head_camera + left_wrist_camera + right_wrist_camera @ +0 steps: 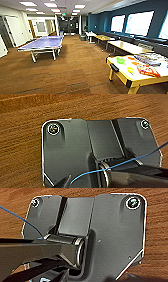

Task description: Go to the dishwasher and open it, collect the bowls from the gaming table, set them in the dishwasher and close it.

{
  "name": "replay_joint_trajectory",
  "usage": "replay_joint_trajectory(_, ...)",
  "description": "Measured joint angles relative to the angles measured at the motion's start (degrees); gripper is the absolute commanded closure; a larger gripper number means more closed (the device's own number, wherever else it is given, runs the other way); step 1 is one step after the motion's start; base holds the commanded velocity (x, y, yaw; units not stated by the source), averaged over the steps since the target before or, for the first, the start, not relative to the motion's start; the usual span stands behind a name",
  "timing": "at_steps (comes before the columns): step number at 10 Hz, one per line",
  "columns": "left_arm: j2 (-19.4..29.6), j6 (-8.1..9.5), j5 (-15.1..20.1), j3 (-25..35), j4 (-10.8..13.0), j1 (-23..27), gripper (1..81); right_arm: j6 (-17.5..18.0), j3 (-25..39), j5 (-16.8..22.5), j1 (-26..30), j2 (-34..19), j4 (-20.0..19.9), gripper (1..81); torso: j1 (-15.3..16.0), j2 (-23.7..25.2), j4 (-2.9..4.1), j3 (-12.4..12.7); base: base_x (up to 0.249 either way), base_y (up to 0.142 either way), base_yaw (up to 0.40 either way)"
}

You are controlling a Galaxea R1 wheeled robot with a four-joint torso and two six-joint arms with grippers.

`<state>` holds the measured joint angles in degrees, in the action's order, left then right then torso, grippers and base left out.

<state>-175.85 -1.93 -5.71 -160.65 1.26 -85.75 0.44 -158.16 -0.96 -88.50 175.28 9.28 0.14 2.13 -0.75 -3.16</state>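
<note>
The gaming table (pixel 125 78), with a white top and a yellow edge, stands at the near right in the head view. A green bowl (pixel 120 60) lies on its near-left part. An orange bowl (pixel 131 58) sits just beyond it, and something else orange (pixel 135 63) lies beside that, too blurred to name. A small yellow thing (pixel 130 70) and a colourful flat box (pixel 148 71) also lie on the top. The dishwasher is out of view. Both wrist views look down over the robot's dark plate onto wooden floor (pixel 22 146).
A blue table-tennis table (pixel 43 43) stands at the left middle. Wooden-topped tables (pixel 127 46) line the right wall under bright windows. A wide strip of brown floor (pixel 80 62) runs between them toward a dark doorway (pixel 68 25) at the far end.
</note>
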Motion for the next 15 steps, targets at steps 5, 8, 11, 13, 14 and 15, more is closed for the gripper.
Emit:
replay_joint_trajectory(5,-0.01,0.17,0.01,0.0,0.0,-0.06,1.0,0.0,0.0,-0.02,0.09,-0.05,0.0,1.0,0.0,0.0,0.0,0.0,0.0,0.0,-0.242)
replay_joint_trajectory(8,0.13,0.04,0.0,-0.02,0.0,0.2,1.0,0.02,0.0,0.02,-0.22,0.05,0.0,1.0,-0.02,0.0,0.0,0.0,0.0,0.0,-0.391)
replay_joint_trajectory(11,-0.06,0.02,0.0,-0.13,0.0,0.15,1.0,0.02,0.0,-0.02,-0.22,0.09,0.0,1.0,-0.04,0.0,0.0,0.0,0.0,0.0,-0.396)
replay_joint_trajectory(13,-0.04,0.02,0.0,-0.16,0.0,0.15,1.0,0.02,0.0,-0.02,-0.2,0.06,0.0,1.0,-0.04,0.0,0.0,0.0,0.0,0.0,-0.396)
replay_joint_trajectory(14,-0.04,0.02,0.01,-0.16,0.0,0.13,1.0,0.0,0.02,-0.02,-0.11,0.11,0.0,1.0,-0.04,0.0,0.0,0.0,0.0,0.0,-0.397)
replay_joint_trajectory(15,-0.06,0.04,0.01,-0.13,0.0,0.15,1.0,0.0,0.02,-0.07,-0.02,0.11,0.0,1.0,-0.04,0.0,0.0,0.0,0.0,0.0,-0.397)
